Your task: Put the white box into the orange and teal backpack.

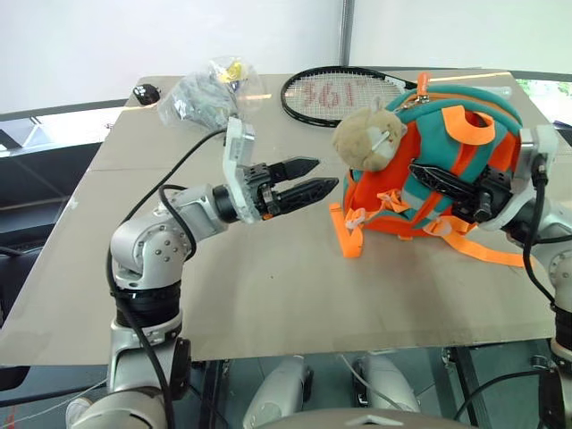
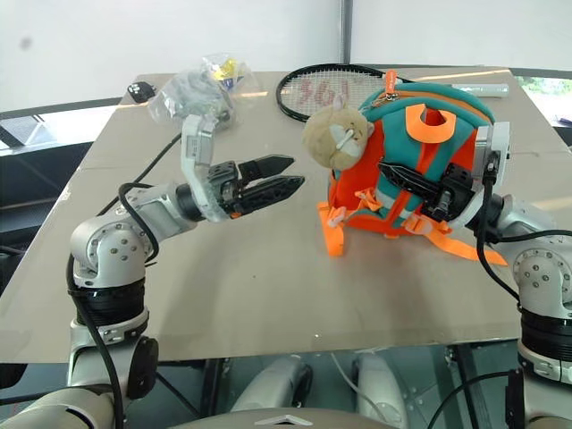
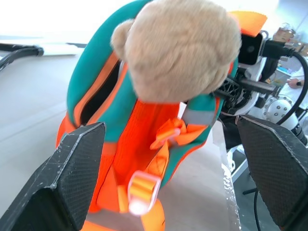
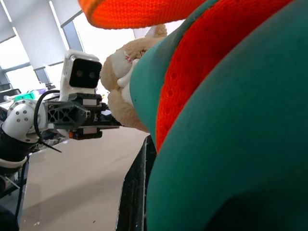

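Left hand gapes beside backpack; racket, bag behind.

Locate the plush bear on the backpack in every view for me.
Left eye view: plush bear, upper centre-right.
Right eye view: bear, upper centre.
Left wrist view: bear, top centre.
Right wrist view: bear, left of centre.
Shared landmark: orange and teal backpack.

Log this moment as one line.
left gripper: open, empty | right gripper: shut on backpack | white box: unseen
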Action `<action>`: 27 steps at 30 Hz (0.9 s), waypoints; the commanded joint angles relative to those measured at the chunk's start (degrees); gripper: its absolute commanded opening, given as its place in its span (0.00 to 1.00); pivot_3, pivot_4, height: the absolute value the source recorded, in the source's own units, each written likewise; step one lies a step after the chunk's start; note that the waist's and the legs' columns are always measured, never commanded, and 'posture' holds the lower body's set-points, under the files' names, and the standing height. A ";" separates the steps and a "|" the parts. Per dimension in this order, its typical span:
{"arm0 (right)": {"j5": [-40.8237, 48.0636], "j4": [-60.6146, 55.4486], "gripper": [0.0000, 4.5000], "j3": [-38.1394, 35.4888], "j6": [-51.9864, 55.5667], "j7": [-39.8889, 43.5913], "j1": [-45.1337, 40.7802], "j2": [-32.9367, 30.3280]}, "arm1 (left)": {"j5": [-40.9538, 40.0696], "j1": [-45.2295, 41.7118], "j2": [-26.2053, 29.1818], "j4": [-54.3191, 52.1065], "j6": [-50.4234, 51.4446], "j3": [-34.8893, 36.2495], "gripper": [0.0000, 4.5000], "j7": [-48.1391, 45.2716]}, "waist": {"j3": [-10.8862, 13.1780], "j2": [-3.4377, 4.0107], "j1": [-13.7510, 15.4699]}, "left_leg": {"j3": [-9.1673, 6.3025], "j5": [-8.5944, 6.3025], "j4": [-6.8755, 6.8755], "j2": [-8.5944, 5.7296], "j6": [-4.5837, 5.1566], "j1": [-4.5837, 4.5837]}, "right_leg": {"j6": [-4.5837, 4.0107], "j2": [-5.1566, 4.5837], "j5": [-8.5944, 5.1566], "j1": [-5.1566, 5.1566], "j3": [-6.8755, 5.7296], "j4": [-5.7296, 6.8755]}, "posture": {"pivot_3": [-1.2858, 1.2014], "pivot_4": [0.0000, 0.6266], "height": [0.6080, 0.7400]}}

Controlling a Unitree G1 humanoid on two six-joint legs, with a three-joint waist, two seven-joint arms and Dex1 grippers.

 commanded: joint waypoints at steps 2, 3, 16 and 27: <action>1.47 -1.84 0.00 -0.97 -0.08 1.39 0.34 -1.00 | 2.70 -5.66 -2.99 2.91 -2.99 -3.68 0.99 2.17 | 0.00 0.00 -0.01 | 0.02 0.00 0.01 0.00 0.00 0.01 | 0.00 0.00 0.00 0.01 0.03 0.00 | 0.52 0.24 0.99; 1.40 -1.91 0.00 -0.97 -0.06 1.48 0.49 -1.12 | 2.54 -6.97 -3.89 4.02 -2.93 -4.15 0.99 2.25 | 0.00 0.00 -0.05 | 0.03 0.00 0.01 0.00 0.00 0.02 | 0.00 0.01 0.00 0.01 0.04 0.01 | 0.52 0.24 0.99; 1.34 -0.84 0.00 -3.57 -3.20 -4.95 -1.22 2.16 | 2.36 -12.38 -6.85 9.69 -6.28 -1.59 0.18 1.99 | 0.00 0.00 -0.73 | 0.04 0.00 0.02 0.01 0.00 0.02 | 0.00 0.01 0.00 0.00 0.05 0.05 | 0.52 0.24 0.99; -6.21 16.74 0.00 -7.84 -12.06 -23.22 -17.30 9.11 | -12.51 -25.90 -4.57 18.48 -1.16 16.03 0.09 14.24 | 0.01 0.00 -1.46 | 0.29 0.00 0.09 0.01 0.00 -0.08 | 0.00 -0.05 0.00 -0.38 0.12 0.29 | 0.52 0.24 0.99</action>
